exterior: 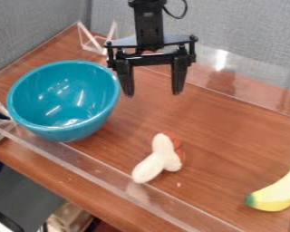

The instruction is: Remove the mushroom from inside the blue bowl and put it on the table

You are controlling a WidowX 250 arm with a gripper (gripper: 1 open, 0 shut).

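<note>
The mushroom [156, 159] lies on its side on the table [232, 136], near the front acrylic wall, with its cream stem toward the front and its reddish cap toward the back. The blue bowl [61, 98] stands at the left, and its glossy inside holds nothing. My gripper [151, 88] hangs open well above the table, pointing down, with nothing between its black fingers [127, 82]. It is up and behind the mushroom, to the right of the bowl.
A yellow banana [278, 189] lies at the front right corner. Low clear acrylic walls edge the table, with a clear bracket [97, 38] at the back left. Bare wood shows between the mushroom and the banana.
</note>
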